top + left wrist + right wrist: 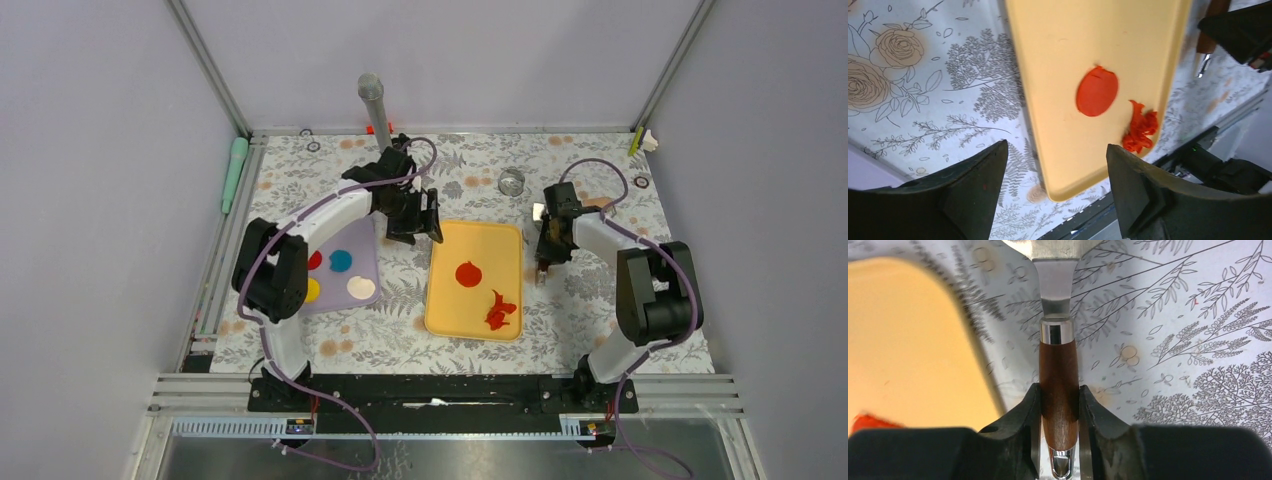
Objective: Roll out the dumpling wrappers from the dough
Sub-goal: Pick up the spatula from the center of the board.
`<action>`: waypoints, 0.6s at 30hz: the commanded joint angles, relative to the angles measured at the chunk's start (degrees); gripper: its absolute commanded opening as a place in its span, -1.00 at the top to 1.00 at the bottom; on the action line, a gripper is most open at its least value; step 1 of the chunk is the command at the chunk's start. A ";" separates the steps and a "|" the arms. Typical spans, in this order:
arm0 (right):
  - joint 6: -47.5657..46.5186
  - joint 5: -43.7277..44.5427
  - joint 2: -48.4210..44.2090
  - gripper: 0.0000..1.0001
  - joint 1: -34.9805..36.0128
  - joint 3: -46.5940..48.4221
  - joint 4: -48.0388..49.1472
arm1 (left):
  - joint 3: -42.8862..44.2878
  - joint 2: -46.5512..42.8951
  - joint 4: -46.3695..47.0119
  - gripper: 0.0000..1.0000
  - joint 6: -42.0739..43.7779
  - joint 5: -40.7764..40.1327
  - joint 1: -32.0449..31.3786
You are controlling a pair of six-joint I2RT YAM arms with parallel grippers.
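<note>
A flat round red wrapper (pixel 469 273) lies on the yellow tray (pixel 450 310), with a crumpled heap of red dough scraps (pixel 499 312) near its front right corner. In the left wrist view the wrapper (pixel 1097 91) and the scraps (pixel 1139 131) lie on the tray (pixel 1063 45). My left gripper (pixel 415 225) (pixel 1057 146) is open and empty above the tray's far left corner. My right gripper (pixel 546 250) (pixel 1059 390) is shut on the wooden handle (pixel 1059 370) of a metal-bladed scraper (pixel 1055 270), just right of the tray. Another red disc (pixel 315 260) lies on the purple mat, partly hidden by my left arm.
The purple mat (pixel 365 250) at the left also holds blue (pixel 341 260), yellow (pixel 311 290) and cream (pixel 361 288) discs. A grey post stands at the back, left of centre. A metal ring cutter (pixel 511 181) sits behind the tray. A green tool (pixel 234 172) lies on the left frame rail.
</note>
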 commanded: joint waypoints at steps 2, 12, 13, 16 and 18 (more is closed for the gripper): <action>-2.28 -8.93 -10.98 1.00 -0.11 0.55 1.16 | 5.22 -4.42 -0.64 -0.55 0.31 4.16 0.29; -5.20 -24.26 -26.32 1.00 0.10 -0.39 1.09 | 14.38 -2.16 5.63 -0.59 -6.21 16.19 0.21; -5.10 -24.81 -26.91 1.00 0.37 -0.05 0.42 | 14.53 -2.19 7.49 -0.60 -7.72 16.67 0.21; -5.27 -23.70 -26.88 1.00 2.17 2.42 -4.19 | 13.76 -1.33 16.60 -0.61 -15.23 21.39 0.29; -5.20 -24.06 -26.79 1.00 3.25 3.37 -5.54 | 13.87 -0.44 22.44 -0.64 -20.51 23.92 0.07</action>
